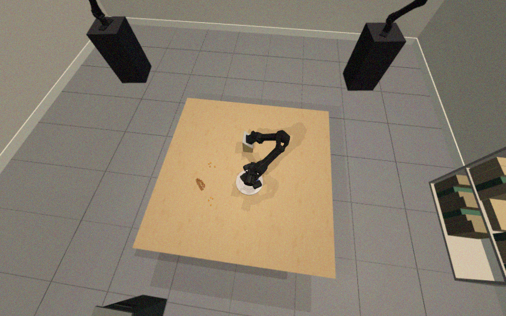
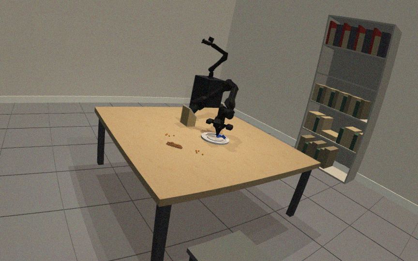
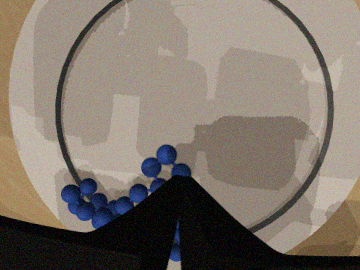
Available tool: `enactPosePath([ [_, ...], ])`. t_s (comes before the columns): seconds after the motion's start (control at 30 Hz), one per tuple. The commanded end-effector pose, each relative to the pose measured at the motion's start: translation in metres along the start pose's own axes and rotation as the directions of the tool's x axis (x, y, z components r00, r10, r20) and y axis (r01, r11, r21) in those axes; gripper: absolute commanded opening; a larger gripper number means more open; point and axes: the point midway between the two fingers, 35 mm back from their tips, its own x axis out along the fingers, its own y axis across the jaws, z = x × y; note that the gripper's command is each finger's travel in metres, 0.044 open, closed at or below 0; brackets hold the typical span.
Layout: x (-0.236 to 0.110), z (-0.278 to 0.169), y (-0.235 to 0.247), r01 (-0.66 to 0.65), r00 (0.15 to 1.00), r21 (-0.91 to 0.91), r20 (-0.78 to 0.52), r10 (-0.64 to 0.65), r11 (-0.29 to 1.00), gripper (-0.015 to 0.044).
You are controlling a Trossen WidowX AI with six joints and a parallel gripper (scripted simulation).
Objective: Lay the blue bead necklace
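- The desk [image 1: 186,230] gives me wide room; the tan block [image 1: 246,145] and the orange beads [image 1: 200,184] lie well apart from the work.
- The round bead board [image 3: 200,29] sits directly under my wrist.
- The blue bead necklace [image 3: 100,202] is heaped on the board's near side, across the groove [image 3: 60,89], not along it.
- The jaws are closed to a slit amid the beads. I judge they grip no bead, at most the strand.

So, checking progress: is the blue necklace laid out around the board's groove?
No, the blue necklace sits bunched in one clump by the claw.
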Motion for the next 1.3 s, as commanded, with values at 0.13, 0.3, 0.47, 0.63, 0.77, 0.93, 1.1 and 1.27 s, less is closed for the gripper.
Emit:
enactPosePath([
  [0.13,0.0004,0.0006,0.0001,-0.002,1.0,-0.002,0.002,0.002,1.0,0.0079],
  [0.3,0.0004,0.0006,0.0001,-0.002,1.0,-0.002,0.002,0.002,1.0,0.021],
  [0.47,0.0002,0.0004,-0.0003,-0.001,1.0,-0.002,0.001,0.001,1.0,0.0341],
  [0.63,-0.0004,0.0002,-0.0006,0.002,1.0,0.001,-0.001,-0.002,1.0,0.044],
  [0.77,-0.0004,0.0002,-0.0006,0.002,1.0,0.001,-0.001,-0.002,1.0,0.044],
  [0.93,-0.0004,0.0002,-0.0006,0.002,1.0,0.001,-0.001,-0.002,1.0,0.044],
  [1.1,-0.0004,0.0002,-0.0006,0.002,1.0,0.001,-0.001,-0.002,1.0,0.044],
  [1.27,-0.0004,0.0002,-0.0006,0.002,1.0,0.001,-0.001,-0.002,1.0,0.044],
])
